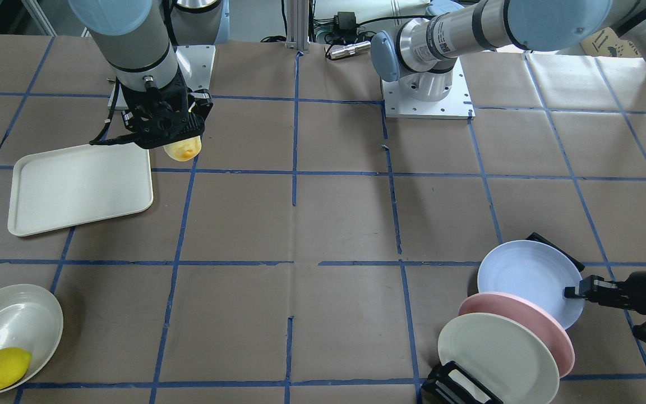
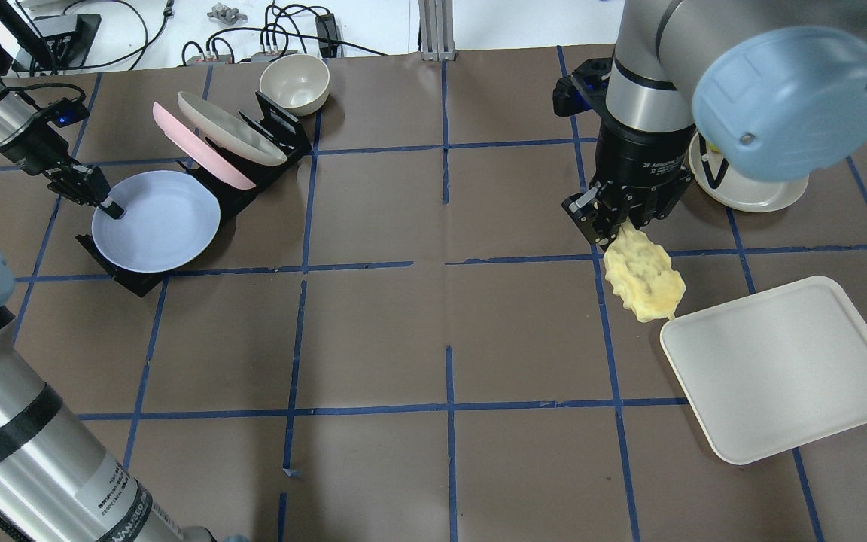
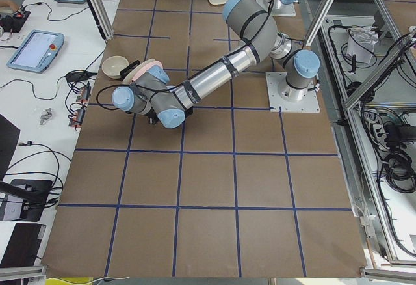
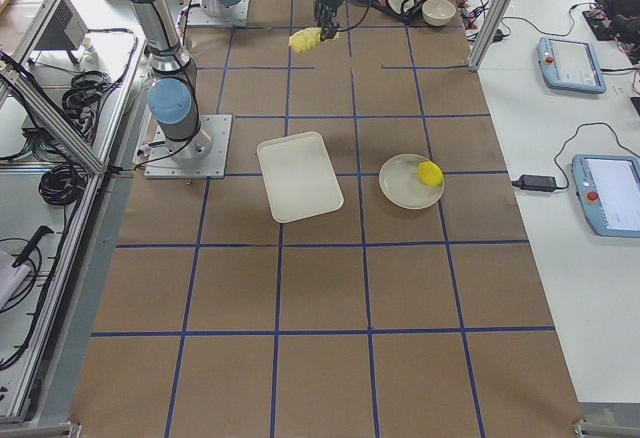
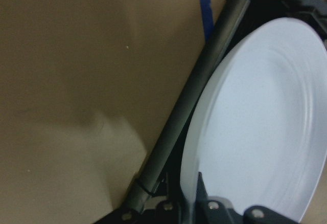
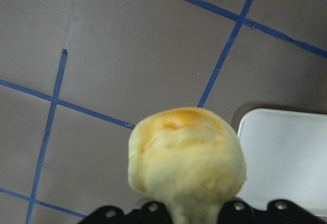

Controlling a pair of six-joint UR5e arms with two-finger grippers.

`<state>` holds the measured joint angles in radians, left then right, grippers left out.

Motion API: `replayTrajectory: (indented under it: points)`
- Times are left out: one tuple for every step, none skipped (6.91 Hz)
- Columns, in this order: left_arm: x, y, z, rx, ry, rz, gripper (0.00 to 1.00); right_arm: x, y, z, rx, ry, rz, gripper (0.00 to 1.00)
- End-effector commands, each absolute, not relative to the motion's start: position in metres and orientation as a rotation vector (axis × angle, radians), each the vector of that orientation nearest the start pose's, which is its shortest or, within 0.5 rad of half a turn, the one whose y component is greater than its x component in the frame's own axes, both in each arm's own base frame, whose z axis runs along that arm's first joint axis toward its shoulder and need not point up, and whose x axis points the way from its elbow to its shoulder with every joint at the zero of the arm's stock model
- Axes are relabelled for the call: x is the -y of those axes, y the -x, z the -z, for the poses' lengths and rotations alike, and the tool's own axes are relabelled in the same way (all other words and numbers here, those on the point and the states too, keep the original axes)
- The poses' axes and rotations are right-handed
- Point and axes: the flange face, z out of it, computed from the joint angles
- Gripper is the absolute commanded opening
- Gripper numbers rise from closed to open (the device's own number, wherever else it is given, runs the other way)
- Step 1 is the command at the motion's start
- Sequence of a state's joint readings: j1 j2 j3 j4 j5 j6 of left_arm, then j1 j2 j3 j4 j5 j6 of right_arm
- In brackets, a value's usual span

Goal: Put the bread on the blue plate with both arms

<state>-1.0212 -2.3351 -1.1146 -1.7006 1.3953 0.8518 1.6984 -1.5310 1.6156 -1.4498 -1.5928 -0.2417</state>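
Both arms loaded, bread not yet plated.
We saw the right gripper (image 2: pixel 618 226) clenched on the bread (image 2: pixel 644 278), aloft near the tray (image 2: pixel 780 369), and the left gripper (image 2: pixel 112 211) pinching the blue plate (image 2: pixel 156 220) at its rim in the rack (image 2: pixel 126 276). Next, we judged: free the plate, bring the bread over.

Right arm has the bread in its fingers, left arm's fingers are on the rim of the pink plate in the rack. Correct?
Wrong plate. The left gripper is on the rim of the blue plate in the rack; the pink plate behind it is untouched. The overhead exterior view shows it. The right gripper does hold the bread.
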Motion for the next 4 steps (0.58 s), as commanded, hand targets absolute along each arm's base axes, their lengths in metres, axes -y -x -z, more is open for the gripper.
replayTrajectory:
  points:
    - [0.675,-0.238,-0.25,-3.503,-0.463,-0.406,0.02,0.465,-0.187,-0.434,-3.08,0.6,-0.331,0.14]
    - [0.66,-0.224,-0.274,-3.503,-0.471,-0.436,0.02,0.468,-0.178,-0.434,-3.078,0.631,-0.331,0.14]
    - [0.634,-0.201,-0.302,-3.498,-0.473,-0.451,0.02,0.474,-0.158,-0.433,-3.08,0.575,-0.34,0.14]
    - [0.602,-0.169,-0.325,-3.493,-0.363,-0.468,0.02,0.478,-0.146,-0.433,-3.074,0.551,-0.338,0.14]
